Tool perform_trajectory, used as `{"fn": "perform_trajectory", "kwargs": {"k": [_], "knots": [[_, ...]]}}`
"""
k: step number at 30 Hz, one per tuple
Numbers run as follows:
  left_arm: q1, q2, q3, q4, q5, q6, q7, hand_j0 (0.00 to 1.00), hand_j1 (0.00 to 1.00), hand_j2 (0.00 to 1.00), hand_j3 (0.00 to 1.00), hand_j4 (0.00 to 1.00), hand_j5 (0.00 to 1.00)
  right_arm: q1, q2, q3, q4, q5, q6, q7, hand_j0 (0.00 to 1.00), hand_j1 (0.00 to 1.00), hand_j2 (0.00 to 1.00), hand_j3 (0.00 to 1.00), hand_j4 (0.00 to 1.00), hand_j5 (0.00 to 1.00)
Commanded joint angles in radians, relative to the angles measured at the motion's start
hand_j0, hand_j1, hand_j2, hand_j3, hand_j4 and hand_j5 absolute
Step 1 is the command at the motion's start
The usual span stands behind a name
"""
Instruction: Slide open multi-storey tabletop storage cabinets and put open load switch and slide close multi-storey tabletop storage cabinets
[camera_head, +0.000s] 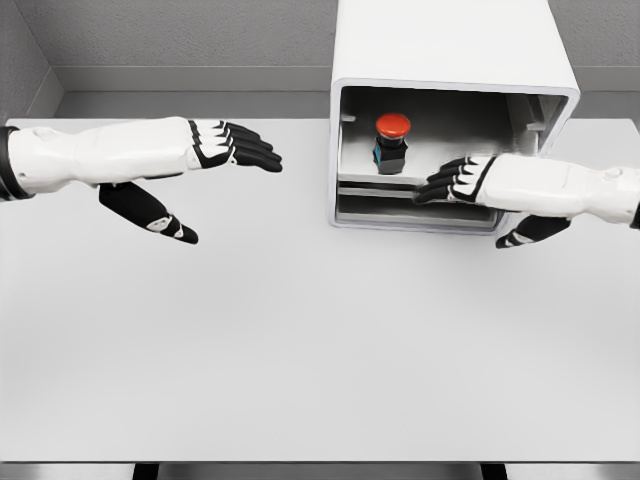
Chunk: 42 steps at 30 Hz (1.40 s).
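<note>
A white storage cabinet (450, 50) stands at the back right of the table, its front open. Inside, on the upper shelf, stands a load switch (391, 142) with a red round cap and a dark body. My right hand (450, 182) reaches in from the right, its black fingers extended and resting at the front edge of the drawer shelf (372, 182), just right of and below the switch, holding nothing. My left hand (240, 146) hovers over the table to the left of the cabinet, fingers straight, thumb hanging down, with nothing in it.
The white table (300, 340) spreads wide in front of the cabinet. A grey wall runs behind it. A lower slot (400, 210) shows beneath the shelf in the cabinet.
</note>
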Motion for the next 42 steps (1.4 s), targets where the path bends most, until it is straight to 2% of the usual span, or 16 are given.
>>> {"fn": "perform_trajectory", "kwargs": {"k": [1,3,4,9,16,20,29,32,34,36,38,42], "knots": [[0.0,0.002,0.001,0.0,0.009,0.003,0.0,1.0,1.0,1.0,1.0,1.0,1.0,0.0,0.004,0.025,-0.006,0.011,0.002,0.006,1.0,1.0,1.0,1.0,1.0,1.0],[0.054,0.001,0.015,0.0,0.004,0.003,0.0,1.0,1.0,1.0,1.0,1.0,1.0,-0.002,0.007,0.038,-0.012,0.032,0.002,0.006,1.0,1.0,1.0,1.0,1.0,1.0],[0.057,0.004,0.015,0.0,0.004,0.003,-0.001,1.0,1.0,1.0,1.0,1.0,1.0,0.0,0.007,0.039,-0.013,0.046,0.002,0.008,1.0,1.0,1.0,1.0,1.0,1.0],[0.057,0.005,0.016,0.0,0.004,0.003,0.0,1.0,1.0,1.0,1.0,1.0,1.0,-0.002,0.028,0.045,-0.001,0.097,0.002,0.006,1.0,1.0,1.0,1.0,1.0,1.0],[0.055,0.007,0.015,0.0,0.005,0.003,0.0,1.0,1.0,1.0,1.0,1.0,1.0,-0.006,0.09,0.045,0.068,0.149,0.002,0.008,1.0,1.0,1.0,1.0,1.0,1.0],[0.055,0.009,0.016,0.0,0.005,0.003,0.0,1.0,1.0,1.0,1.0,1.0,1.0,-0.008,0.091,0.044,0.082,0.152,0.002,0.006,1.0,1.0,1.0,1.0,1.0,1.0],[0.055,0.01,0.015,0.0,0.007,0.003,0.0,1.0,1.0,1.0,1.0,1.0,1.0,-0.046,0.148,0.044,0.197,0.152,0.002,0.006,1.0,1.0,1.0,1.0,1.0,1.0],[0.055,0.009,0.015,0.0,0.005,0.003,0.0,1.0,1.0,1.0,1.0,1.0,1.0,-0.044,0.148,0.045,0.18,0.157,0.002,0.008,1.0,1.0,1.0,1.0,1.0,1.0],[0.055,0.009,0.013,0.001,0.005,0.004,0.0,1.0,1.0,1.0,1.0,1.0,1.0,-0.037,0.139,0.047,0.099,0.172,0.002,0.008,1.0,1.0,1.0,1.0,1.0,1.0],[0.055,0.009,0.013,0.001,0.005,0.004,0.0,1.0,1.0,1.0,1.0,1.0,1.0,-0.032,0.133,0.048,0.059,0.172,0.002,0.008,1.0,1.0,1.0,1.0,1.0,1.0],[0.055,0.009,0.013,0.001,0.005,0.004,-0.001,1.0,1.0,1.0,1.0,1.0,1.0,-0.025,0.091,0.047,0.005,0.172,0.002,0.006,1.0,1.0,1.0,1.0,1.0,1.0],[0.055,0.01,0.012,0.001,0.007,0.003,-0.003,1.0,1.0,1.0,1.0,1.0,1.0,-0.005,0.013,0.042,0.002,0.16,0.002,-0.035,1.0,1.0,1.0,1.0,1.0,1.0]]}}
